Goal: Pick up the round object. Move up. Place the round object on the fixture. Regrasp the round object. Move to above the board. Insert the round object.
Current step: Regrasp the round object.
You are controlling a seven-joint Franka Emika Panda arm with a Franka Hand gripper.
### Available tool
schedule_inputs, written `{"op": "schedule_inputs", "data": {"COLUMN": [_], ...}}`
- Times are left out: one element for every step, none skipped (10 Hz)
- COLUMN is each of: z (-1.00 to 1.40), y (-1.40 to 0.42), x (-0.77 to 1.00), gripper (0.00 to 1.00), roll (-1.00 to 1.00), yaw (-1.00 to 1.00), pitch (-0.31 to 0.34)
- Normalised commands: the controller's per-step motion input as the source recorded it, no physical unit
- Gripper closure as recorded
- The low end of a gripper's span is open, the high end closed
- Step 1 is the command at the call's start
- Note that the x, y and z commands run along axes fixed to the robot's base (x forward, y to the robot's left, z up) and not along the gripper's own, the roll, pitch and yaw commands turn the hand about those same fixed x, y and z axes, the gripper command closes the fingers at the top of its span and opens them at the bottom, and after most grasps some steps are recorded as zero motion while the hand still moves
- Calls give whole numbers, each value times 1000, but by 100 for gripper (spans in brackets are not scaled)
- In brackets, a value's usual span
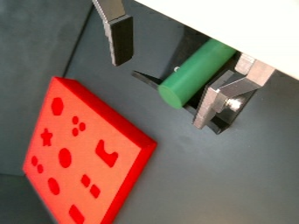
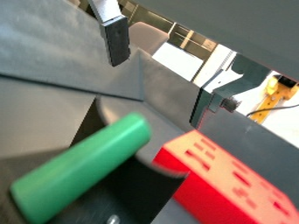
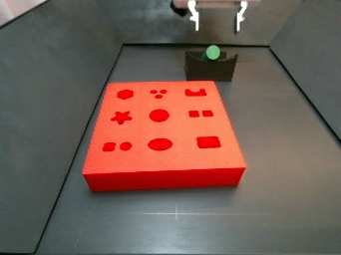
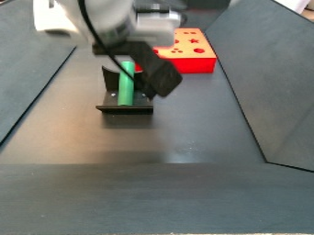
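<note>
The green round object (image 3: 212,52) lies in the curved notch of the dark fixture (image 3: 210,70) at the back of the floor. It also shows in a side view (image 4: 125,84) and in both wrist views (image 1: 197,70) (image 2: 82,171). My gripper (image 3: 218,18) is open and empty. It hangs just above the round object, with one finger (image 1: 119,39) on each side of its line. Nothing is between the pads. The red board (image 3: 163,134), with its shaped holes, lies flat in front of the fixture. It also shows in a wrist view (image 1: 82,153).
Dark sloping walls (image 3: 80,90) enclose the floor on the left, right and back. The fixture (image 4: 125,112) stands close to the board's far edge (image 4: 186,50). Open dark floor (image 3: 173,224) lies in front of the board.
</note>
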Motion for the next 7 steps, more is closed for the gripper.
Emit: {"op": "schedule_inputs", "data": {"z": [681, 557, 250, 733, 579, 490, 174], "y": [11, 11, 11, -750, -714, -638, -381], "x": [-37, -36, -34, -109, -92, -98, -105], "gripper": [0, 0, 0, 0, 0, 0, 0], "roll": [32, 31, 25, 1000, 1000, 1000, 1000], "yaw": [23, 20, 0, 38, 37, 37, 35], "pitch": [49, 58, 62, 59, 55, 49, 36]}}
